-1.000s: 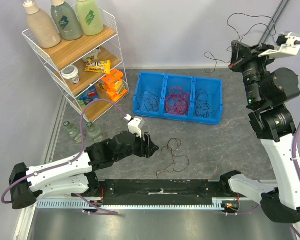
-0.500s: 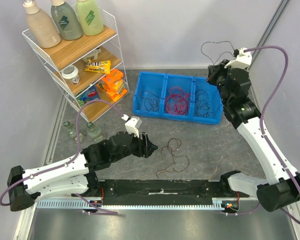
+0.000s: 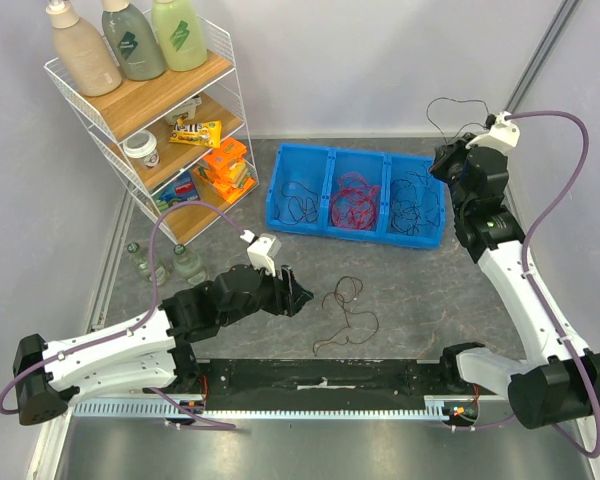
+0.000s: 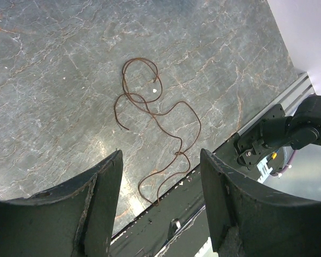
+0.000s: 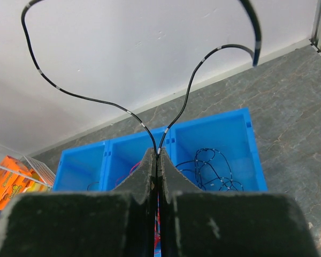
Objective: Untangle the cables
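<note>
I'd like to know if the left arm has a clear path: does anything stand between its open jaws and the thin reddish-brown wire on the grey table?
Nothing visible does. The left gripper has its jaws open, and only bare grey marbled tabletop lies between them and the thin reddish-brown wire, lying loose just ahead.

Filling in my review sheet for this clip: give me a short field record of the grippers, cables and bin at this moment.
left gripper: open, low over the table, holding nothing, loose cable just ahead
right gripper: shut on black cable, raised by the bin's right end
loose cable: reddish-brown, lying on the table, apart from the bin
bin: blue, three compartments; black cables in the left and right ones, red cables in the middle
</note>
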You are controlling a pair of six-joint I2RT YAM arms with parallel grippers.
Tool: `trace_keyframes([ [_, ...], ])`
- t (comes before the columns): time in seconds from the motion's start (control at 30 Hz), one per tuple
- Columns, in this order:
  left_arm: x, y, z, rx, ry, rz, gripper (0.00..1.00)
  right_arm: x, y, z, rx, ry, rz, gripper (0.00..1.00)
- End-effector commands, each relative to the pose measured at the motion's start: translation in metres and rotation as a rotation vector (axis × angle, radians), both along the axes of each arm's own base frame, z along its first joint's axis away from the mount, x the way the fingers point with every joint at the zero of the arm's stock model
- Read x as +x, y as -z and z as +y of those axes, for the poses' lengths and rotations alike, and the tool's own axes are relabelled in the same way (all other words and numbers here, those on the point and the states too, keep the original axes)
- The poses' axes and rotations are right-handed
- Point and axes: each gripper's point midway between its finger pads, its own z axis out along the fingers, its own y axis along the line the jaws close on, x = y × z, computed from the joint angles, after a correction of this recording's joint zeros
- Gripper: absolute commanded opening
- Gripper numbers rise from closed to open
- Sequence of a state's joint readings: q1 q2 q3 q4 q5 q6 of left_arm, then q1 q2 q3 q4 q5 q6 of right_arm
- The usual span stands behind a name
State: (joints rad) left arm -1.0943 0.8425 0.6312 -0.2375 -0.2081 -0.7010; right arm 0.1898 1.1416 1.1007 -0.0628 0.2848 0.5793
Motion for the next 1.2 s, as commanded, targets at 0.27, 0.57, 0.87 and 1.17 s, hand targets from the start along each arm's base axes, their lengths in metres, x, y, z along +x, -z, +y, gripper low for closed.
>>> trace_keyframes([
  [0.27, 0.005, -0.002, -0.002, -0.02, -0.027, 0.003, 0.66, 0.011, 0.027, 0.009, -0.019, -0.079, 0.021, 0.0],
  [0.57, 0.006, -0.001, -0.004, -0.021, -0.024, 0.005, 0.66, -0.004, 0.113, -0.002, -0.07, -0.041, 0.253, 0.0],
  [0.87, 0.004, 0.001, -0.009, -0.034, -0.004, 0.013, 0.66, -0.013, 0.213, 0.009, -0.148, -0.146, 0.628, 0.0],
  [1.17, 0.0, 0.006, -0.008, -0.033, 0.007, 0.023, 0.66, 0.011, 0.25, -0.009, -0.287, -0.092, 0.821, 0.01],
])
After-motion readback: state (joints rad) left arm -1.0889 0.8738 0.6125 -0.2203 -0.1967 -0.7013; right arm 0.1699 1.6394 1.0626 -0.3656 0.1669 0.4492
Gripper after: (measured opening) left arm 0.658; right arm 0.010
